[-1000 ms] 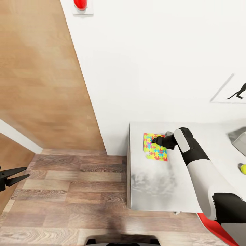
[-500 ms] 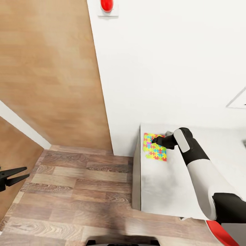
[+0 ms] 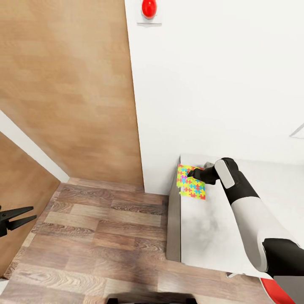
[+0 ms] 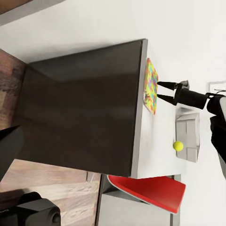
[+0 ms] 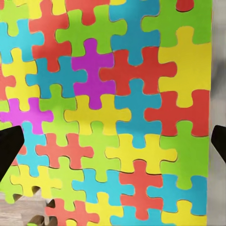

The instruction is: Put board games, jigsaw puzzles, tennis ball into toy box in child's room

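Camera panned left since earlier frames; right gripper [image 3: 191, 173] moved left with jigsaw puzzle [image 3: 192, 187] over counter [image 3: 211, 236], jaws wide, puzzle held; grasp made.

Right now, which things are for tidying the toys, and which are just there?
For the job:
- jigsaw puzzle
- tennis ball
- toy box
- table
- right tool, holding the puzzle

Just there:
- red chair
- red light on the wall
- left tool, open, away over the floor
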Controlling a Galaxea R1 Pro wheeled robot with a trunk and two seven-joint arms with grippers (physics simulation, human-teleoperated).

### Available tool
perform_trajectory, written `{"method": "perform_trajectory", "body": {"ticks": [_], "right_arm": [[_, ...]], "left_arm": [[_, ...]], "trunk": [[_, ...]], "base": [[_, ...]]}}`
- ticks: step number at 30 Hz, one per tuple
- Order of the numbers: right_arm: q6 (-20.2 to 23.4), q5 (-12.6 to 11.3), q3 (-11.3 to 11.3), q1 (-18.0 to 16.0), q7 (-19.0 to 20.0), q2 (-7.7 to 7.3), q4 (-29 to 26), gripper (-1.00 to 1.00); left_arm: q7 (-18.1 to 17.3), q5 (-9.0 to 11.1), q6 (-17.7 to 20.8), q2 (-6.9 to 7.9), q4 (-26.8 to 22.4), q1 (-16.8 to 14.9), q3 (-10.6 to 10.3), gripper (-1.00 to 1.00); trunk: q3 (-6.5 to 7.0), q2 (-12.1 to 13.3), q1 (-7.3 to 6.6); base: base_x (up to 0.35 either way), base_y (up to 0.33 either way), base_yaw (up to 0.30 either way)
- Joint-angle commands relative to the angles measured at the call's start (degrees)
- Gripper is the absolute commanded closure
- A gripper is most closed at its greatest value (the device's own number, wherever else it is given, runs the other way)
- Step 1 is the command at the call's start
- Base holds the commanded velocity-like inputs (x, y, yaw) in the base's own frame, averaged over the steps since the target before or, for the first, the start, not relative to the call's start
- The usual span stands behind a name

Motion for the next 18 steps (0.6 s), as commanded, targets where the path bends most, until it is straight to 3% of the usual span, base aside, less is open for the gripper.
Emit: {"method": "perform_trajectory", "body": {"ticks": [1,18], "right_arm": [[0.1,-0.6,0.0,0.0,-0.5,-0.01,0.0,-1.00],[0.1,-0.6,0.0,-0.1,-0.5,-0.01,0.0,-1.00]], "left_arm": [[-0.1,0.0,0.2,0.04,0.0,-0.1,0.0,-1.00],[-0.1,0.0,0.2,0.01,-0.1,-0.1,0.0,-1.00]], "trunk": [[-0.08,-0.1,0.03],[-0.06,-0.1,0.03]], "base": [[0.000,0.001,0.022],[0.000,0.010,0.003]]}}
